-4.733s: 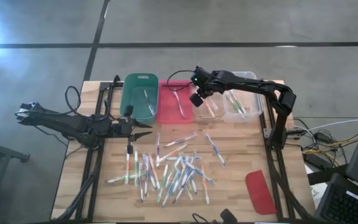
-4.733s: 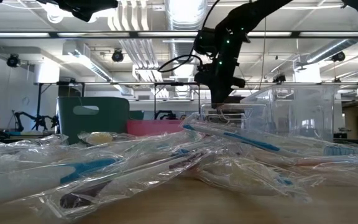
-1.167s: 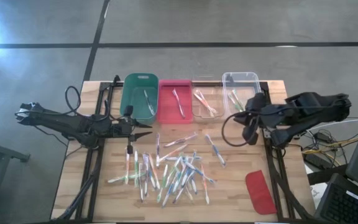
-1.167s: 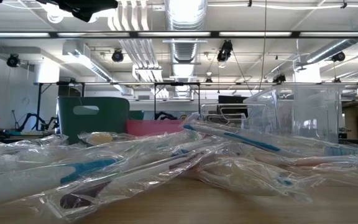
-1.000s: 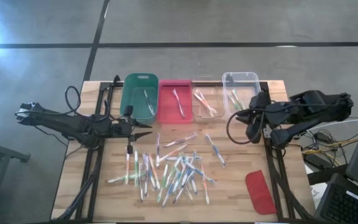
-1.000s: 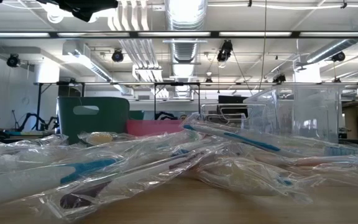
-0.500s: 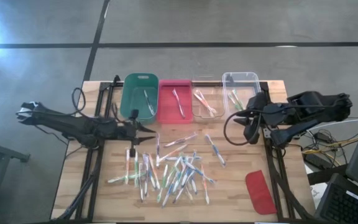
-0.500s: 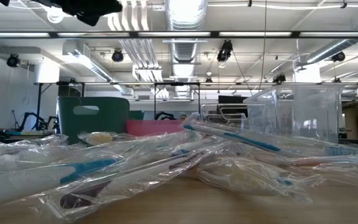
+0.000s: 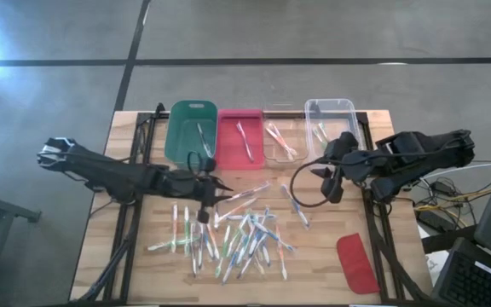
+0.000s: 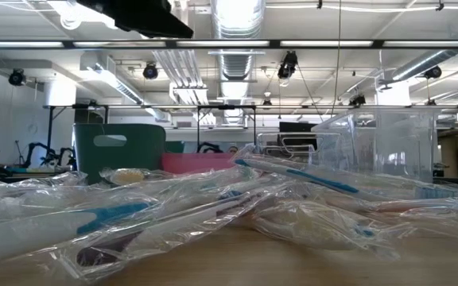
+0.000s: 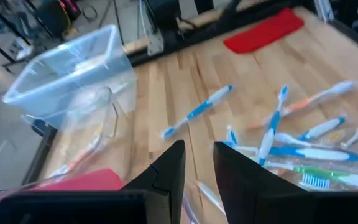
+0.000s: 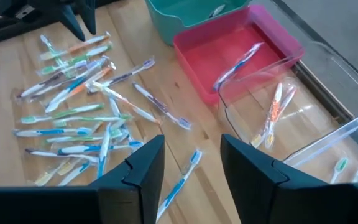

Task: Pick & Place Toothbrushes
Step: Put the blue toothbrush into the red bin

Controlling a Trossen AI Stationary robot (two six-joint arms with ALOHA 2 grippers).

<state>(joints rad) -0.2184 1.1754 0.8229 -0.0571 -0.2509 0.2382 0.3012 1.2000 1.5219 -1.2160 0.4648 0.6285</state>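
Several wrapped toothbrushes [image 9: 233, 228] lie flat in a loose pile on the wooden table, close up in the low view [image 10: 213, 208]. A few more lie in the four bins along the far edge. My left gripper [image 9: 219, 189] hovers open over the pile's far left part, its fingers [image 11: 169, 171] pointing toward the table's right. My right gripper [image 9: 315, 170] is open too, above the bare table right of the pile, near the clear bins. Its wrist view shows the pile [image 12: 79, 112] beyond the fingers [image 12: 145, 165].
Along the far edge stand a green bin [image 9: 192, 132], a pink bin [image 9: 240, 139] and two clear bins [image 9: 285, 142] [image 9: 330, 128]. A flat red lid [image 9: 357, 263] lies at the near right corner. Black frame rails run along both table sides.
My left gripper has moved toward the table's right and slightly nearer, from beside the green bin to over the pile's far left part. My right gripper has moved toward the table's right and nearer, away from over the left clear bin. The toothbrushes have not moved.
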